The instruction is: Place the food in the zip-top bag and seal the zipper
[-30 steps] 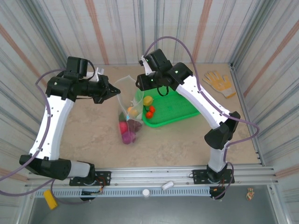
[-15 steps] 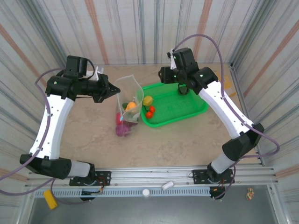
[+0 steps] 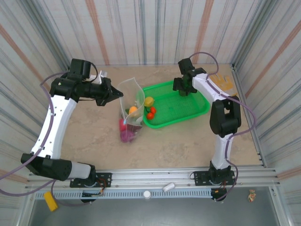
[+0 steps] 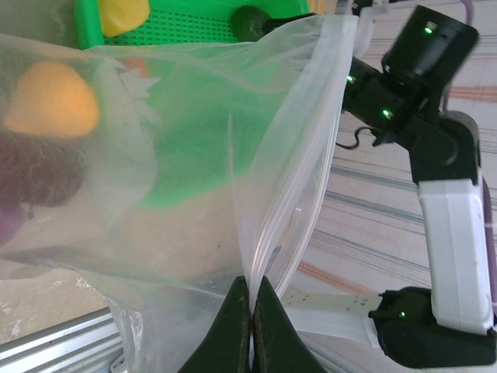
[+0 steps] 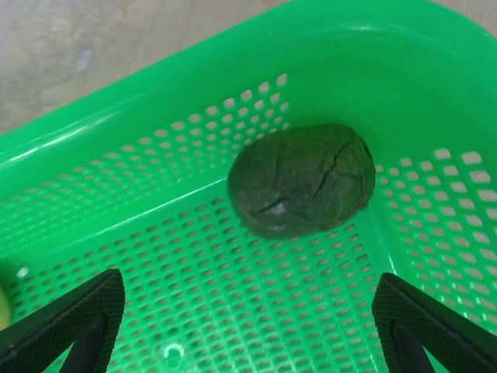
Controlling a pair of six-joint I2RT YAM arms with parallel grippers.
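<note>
From above, the left hand (image 3: 114,93) is clamped on the zip-top bag (image 3: 130,101), which stands upright near the middle of the bench (image 3: 94,136) with food (image 3: 127,134) inside. Left wrist: it pinches the bag's mouth edge. Right wrist: the right hand (image 5: 248,334), spread apart, hovers over a dark green piece (image 5: 301,180) in the tray (image 5: 116,155).

Zip-top bag (image 3: 127,96): clear, crinkled, standing upright, mouth gaping.
Zipper (image 4: 307,186): pale strip along the mouth edge, unsealed.
Food in the bag: orange piece (image 3: 133,109) riding high; magenta and maroon pieces (image 3: 127,134) heaped at the 6 o'clock end.
Food outside, in the green tray (image 3: 174,121) at the bag's 3 o'clock: yellow piece (image 3: 148,101) just beside two red tomatoes (image 3: 150,113); dark green piece (image 5: 303,179), rounded and cracked, apart near the 12 o'clock wall.
</note>
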